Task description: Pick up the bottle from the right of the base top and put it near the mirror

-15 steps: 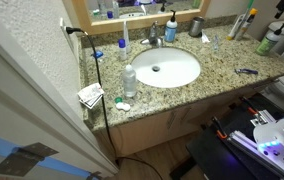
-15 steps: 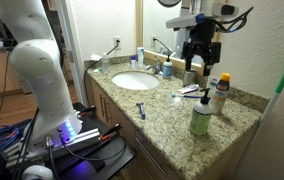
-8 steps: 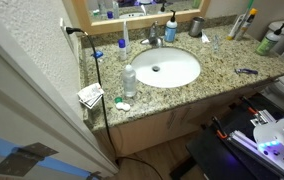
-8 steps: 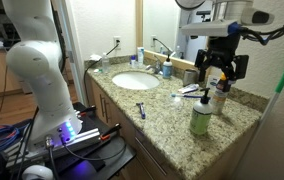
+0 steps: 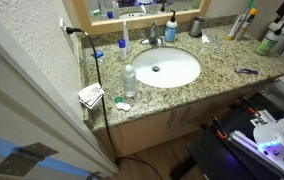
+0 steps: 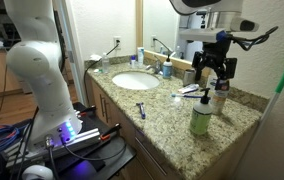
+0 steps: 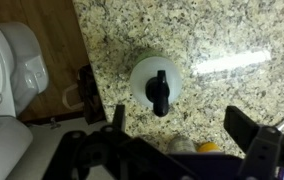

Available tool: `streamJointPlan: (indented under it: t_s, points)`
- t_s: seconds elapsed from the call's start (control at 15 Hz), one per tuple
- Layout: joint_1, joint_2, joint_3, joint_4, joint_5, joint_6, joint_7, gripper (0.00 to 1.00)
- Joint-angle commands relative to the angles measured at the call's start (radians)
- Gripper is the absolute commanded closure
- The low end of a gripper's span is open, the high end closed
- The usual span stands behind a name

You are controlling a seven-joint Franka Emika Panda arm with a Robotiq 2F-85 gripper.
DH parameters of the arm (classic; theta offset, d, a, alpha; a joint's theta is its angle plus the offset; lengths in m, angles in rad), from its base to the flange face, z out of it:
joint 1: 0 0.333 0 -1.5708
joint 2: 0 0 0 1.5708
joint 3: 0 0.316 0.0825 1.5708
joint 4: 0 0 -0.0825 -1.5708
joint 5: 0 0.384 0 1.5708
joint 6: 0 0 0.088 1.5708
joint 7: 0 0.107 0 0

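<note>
The light-green bottle (image 6: 201, 117) with a paler top and black pump stands at the end of the speckled granite countertop (image 6: 162, 106), and shows in both exterior views (image 5: 268, 42). In the wrist view its pale round top (image 7: 154, 82) lies just ahead of my jaws. My gripper (image 6: 211, 72) hangs open and empty above and slightly behind it, over a small orange-capped bottle (image 6: 222, 86). My open fingers frame the bottom of the wrist view (image 7: 182, 130). The wood-framed mirror (image 5: 132, 8) is on the wall behind the white sink (image 5: 168, 68).
A blue dispenser bottle (image 6: 166, 68) and faucet (image 5: 154, 38) stand behind the sink. A clear water bottle (image 5: 129, 80) stands beside the sink. A razor (image 6: 140, 109) and toothbrushes (image 6: 189, 91) lie on the counter. A white toilet (image 7: 7, 70) sits past the counter's edge.
My gripper has moved a little sideways and lower, and now hangs above the orange-capped bottle and the green bottle. It stays open.
</note>
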Motion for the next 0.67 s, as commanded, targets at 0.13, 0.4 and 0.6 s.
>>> streamJointPlan:
  t_s: [0.13,0.4,0.6]
  points:
    - [-0.017,0.052,0.028,0.005,-0.009,0.025,0.059,0.00]
    - [-0.016,0.086,0.026,0.011,-0.036,0.025,0.073,0.00]
    - [-0.030,0.086,0.018,0.002,-0.074,0.010,0.039,0.00]
